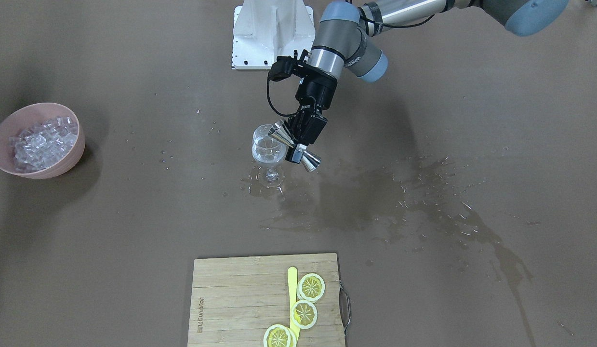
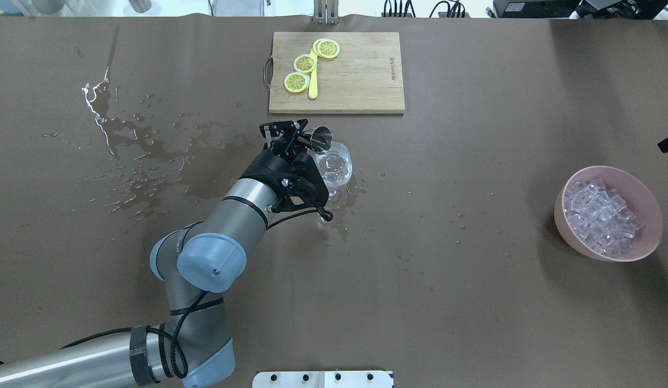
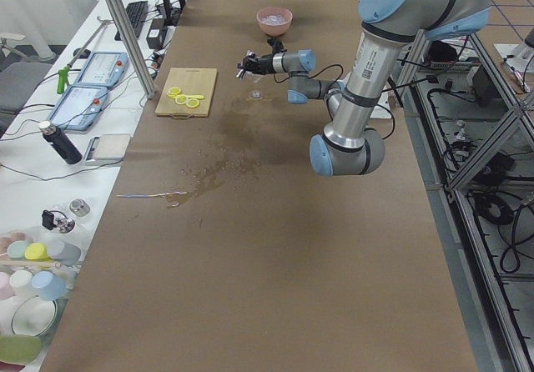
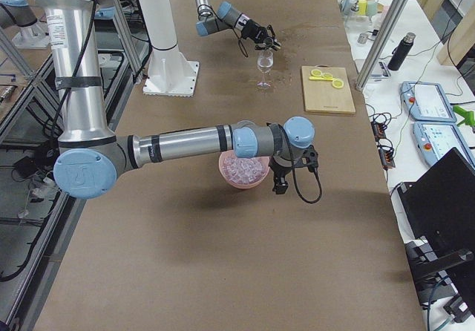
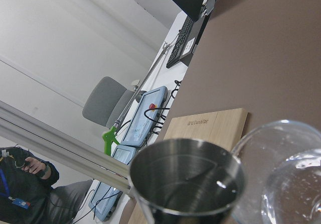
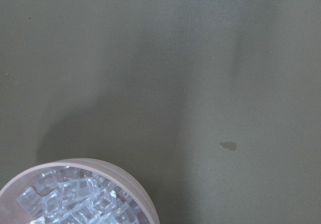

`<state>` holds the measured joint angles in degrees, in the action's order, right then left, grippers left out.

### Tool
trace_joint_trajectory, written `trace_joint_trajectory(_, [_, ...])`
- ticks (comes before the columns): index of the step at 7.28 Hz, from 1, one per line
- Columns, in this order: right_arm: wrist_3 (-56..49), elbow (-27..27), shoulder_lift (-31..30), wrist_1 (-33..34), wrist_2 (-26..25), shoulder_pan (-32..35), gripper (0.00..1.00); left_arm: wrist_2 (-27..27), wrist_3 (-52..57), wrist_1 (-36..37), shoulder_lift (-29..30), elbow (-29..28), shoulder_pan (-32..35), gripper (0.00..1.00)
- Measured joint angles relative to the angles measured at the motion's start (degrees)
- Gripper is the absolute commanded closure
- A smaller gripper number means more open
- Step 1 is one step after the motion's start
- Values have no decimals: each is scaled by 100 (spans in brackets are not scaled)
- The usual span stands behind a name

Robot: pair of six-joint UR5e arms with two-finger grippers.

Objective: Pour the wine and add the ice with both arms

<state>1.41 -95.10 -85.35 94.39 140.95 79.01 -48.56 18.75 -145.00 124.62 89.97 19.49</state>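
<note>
My left gripper (image 1: pixel 299 138) is shut on a steel double-ended jigger (image 1: pixel 309 159) and holds it tilted, one mouth at the rim of the wine glass (image 1: pixel 268 150). The glass stands upright mid-table with clear wine (image 2: pixel 334 164) in its bowl. The left wrist view shows the jigger's mouth (image 5: pixel 188 176) beside the glass (image 5: pixel 288 171). Small clear ice cubes (image 2: pixel 600 215) fill a pink bowl (image 2: pixel 571 233). My right gripper (image 4: pixel 280 186) hangs just beyond the bowl (image 4: pixel 243 171); I cannot tell if it is open or shut. Its wrist view shows the ice (image 6: pixel 75 201).
A wooden cutting board (image 2: pixel 360 81) with lemon slices (image 2: pixel 297 82) and a yellow tool lies beyond the glass. Spilled liquid (image 2: pixel 134 156) spreads over the brown table on my left. A small puddle surrounds the glass foot. The white stand (image 1: pixel 271 33) sits at the robot base.
</note>
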Motion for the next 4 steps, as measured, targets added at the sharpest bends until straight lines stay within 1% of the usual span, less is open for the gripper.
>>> trace_joint_trajectory(4, [4,-12,1,0,7,0,0,233,725,57,89,-43,25,100])
